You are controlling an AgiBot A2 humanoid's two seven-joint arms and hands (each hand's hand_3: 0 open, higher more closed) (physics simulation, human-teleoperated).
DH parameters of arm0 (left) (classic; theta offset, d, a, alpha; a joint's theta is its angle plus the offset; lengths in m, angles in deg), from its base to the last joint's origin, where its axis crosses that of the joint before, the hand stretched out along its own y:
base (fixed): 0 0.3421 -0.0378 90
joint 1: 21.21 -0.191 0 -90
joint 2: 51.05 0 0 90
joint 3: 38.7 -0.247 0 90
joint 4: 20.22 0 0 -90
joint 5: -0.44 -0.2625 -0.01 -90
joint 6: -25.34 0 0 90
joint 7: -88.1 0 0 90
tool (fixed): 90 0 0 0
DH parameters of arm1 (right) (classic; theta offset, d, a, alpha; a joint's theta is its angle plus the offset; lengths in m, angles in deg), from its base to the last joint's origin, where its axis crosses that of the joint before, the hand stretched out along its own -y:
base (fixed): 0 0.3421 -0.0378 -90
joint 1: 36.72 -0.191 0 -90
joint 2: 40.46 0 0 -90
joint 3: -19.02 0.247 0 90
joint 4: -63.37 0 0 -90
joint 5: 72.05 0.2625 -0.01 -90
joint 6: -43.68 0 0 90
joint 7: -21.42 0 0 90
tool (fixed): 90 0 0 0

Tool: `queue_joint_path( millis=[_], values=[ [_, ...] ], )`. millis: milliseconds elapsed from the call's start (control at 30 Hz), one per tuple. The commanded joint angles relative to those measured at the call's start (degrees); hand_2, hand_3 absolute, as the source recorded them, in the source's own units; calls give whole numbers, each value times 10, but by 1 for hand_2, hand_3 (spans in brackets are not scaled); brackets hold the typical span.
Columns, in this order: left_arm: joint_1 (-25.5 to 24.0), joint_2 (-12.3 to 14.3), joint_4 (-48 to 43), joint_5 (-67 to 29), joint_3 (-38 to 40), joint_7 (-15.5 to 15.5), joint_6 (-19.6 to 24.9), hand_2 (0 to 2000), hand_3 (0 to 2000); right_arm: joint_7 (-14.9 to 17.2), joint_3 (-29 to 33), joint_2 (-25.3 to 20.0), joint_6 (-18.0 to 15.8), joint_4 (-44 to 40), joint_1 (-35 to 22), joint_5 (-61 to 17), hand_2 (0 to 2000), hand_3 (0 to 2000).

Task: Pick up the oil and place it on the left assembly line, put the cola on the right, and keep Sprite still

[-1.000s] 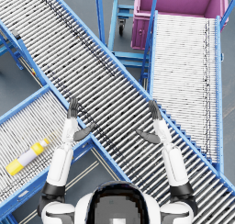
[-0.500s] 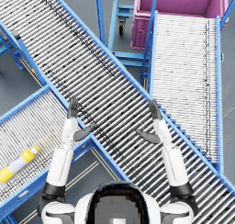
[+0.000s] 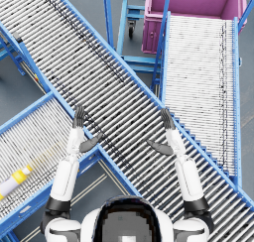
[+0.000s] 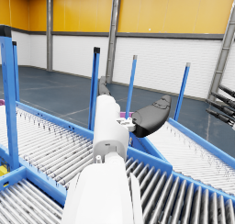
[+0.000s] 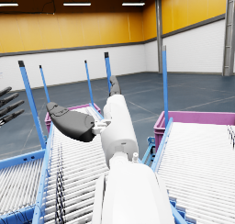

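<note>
Both hands are empty. The left hand and the right hand hover released over the middle conveyor, fingers stretched forward and thumbs turned in toward each other, gripping nothing and touching nothing. The wrist views agree: each shows its own dark hand spread in the air above bare rollers.

The only task thing in sight is a yellow-and-pale bottle, lying on its side on the rollers of the left assembly line, right at the head view's left edge and partly cut off by it. I take it for the oil (its colours fit, though it is too small to read any label). If that is right, the oil step looks done, since the bottle already rests on the line it belongs to, well apart from the left hand.

The cola is not visible in any view, and neither is the Sprite. The right line, running up to the pink bin, carries nothing that can be seen. So by my reading the cola still has to be picked up and set on the right, and nothing here shows whether the Sprite has been left alone
</note>
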Motion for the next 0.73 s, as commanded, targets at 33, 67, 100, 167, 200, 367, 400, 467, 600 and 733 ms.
queue_joint_path(
  millis=[33, 67, 100, 167, 200, 367, 400, 467, 600, 733],
  values=[
    [0, 0, 0, 0, 0, 0, 0, 0, 0, 0, 0, 0, 0, 0, 0, 0, 0, 0],
    [0, 0, 0, 0, 0, 0, 0, 0, 0, 0, 0, 0, 0, 0, 0, 0, 0, 0],
    [0, 0, 0, 0, 0, 0, 0, 0, 0, 0, 0, 0, 0, 0, 0, 0, 0, 0],
    [0, 0, 0, 0, 0, 0, 0, 0, 0, 0, 0, 0, 0, 0, 0, 0, 0, 0],
    [0, 0, 0, 0, 0, 0, 0, 0, 0, 0, 0, 0, 0, 0, 0, 0, 0, 0],
    [0, 0, 0, 0, 0, 0, 0, 0, 0, 0, 0, 0, 0, 0, 0, 0, 0, 0],
    [0, 0, 0, 0, 0, 0, 0, 0, 0, 0, 0, 0, 0, 0, 0, 0, 0, 0],
    [0, 0, 0, 0, 0, 0, 0, 0, 0, 0, 0, 0, 0, 0, 0, 0, 0, 0],
    [0, 0, 0, 0, 0, 0, 0, 0, 0, 0, 0, 0, 0, 0, 0, 0, 0, 0],
    [0, 0, 0, 0, 0, 0, 0, 0, 0, 0, 0, 0, 0, 0, 0, 0, 0, 0]
  ],
)
